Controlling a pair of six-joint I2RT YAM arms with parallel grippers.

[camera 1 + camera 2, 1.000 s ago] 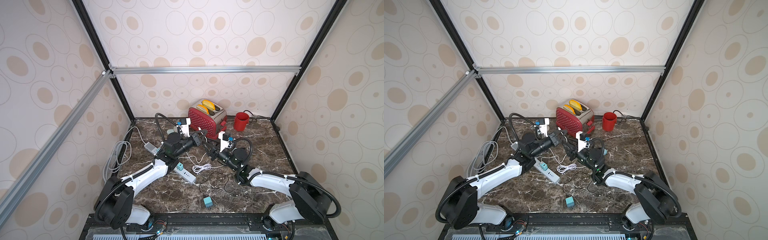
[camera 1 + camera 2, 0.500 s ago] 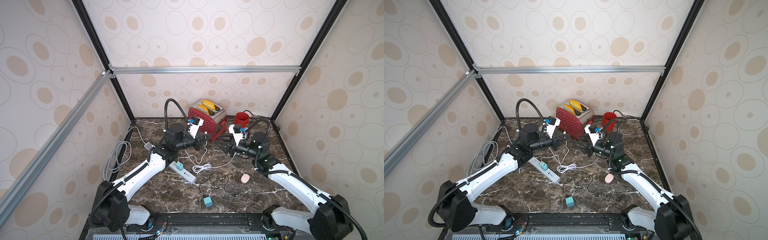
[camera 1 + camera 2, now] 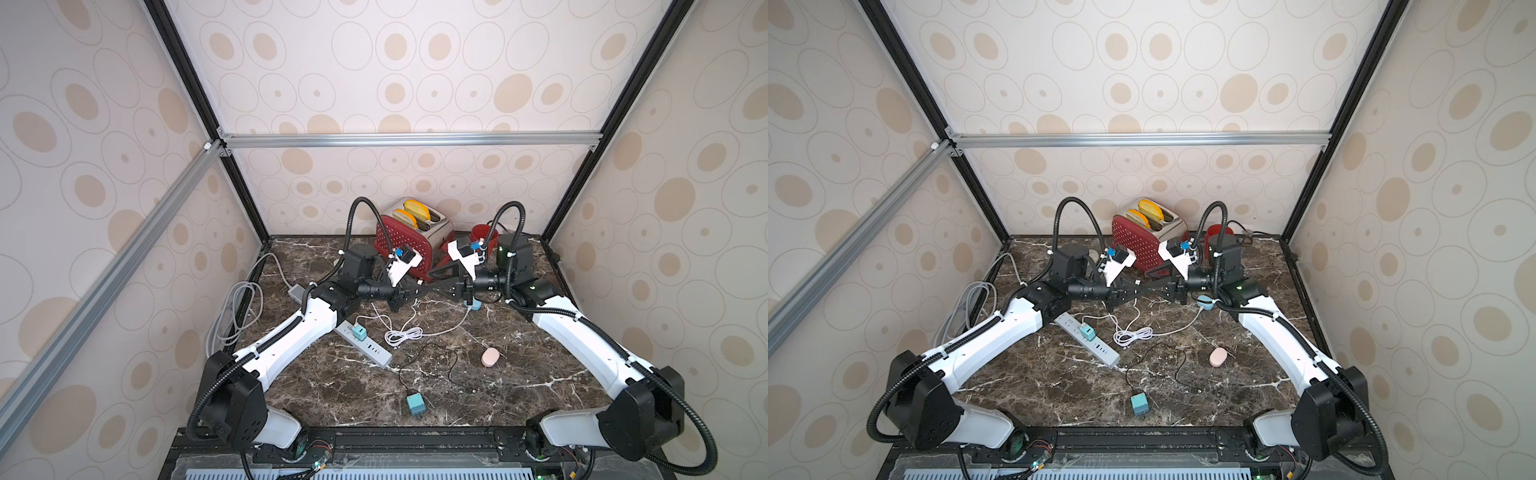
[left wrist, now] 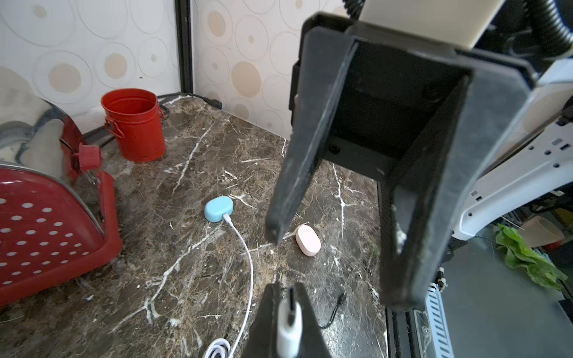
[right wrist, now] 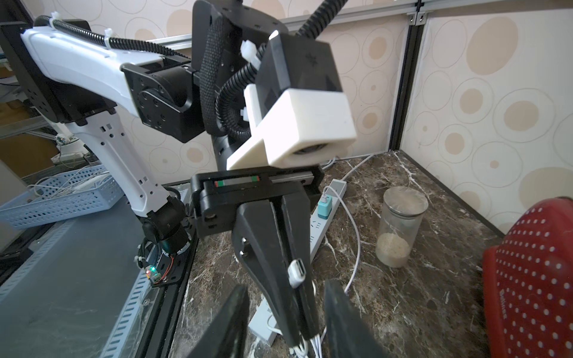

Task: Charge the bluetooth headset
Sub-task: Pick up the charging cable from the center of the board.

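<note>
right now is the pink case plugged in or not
Unplugged: no cable reaches the pink case; the left gripper holds a white plug.

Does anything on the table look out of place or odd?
Yes: the teal charger lies loose near the front edge, plugged into nothing, its black cable sprawled across the table, apart from the power strip.

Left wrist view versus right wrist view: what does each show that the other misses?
Left wrist only: the blue case, the pink case, the red bucket. Right wrist only: the power strip with its teal charger, a glass jar. Both: the white plug pinched in the left hand, white cable, the red toaster.
</note>
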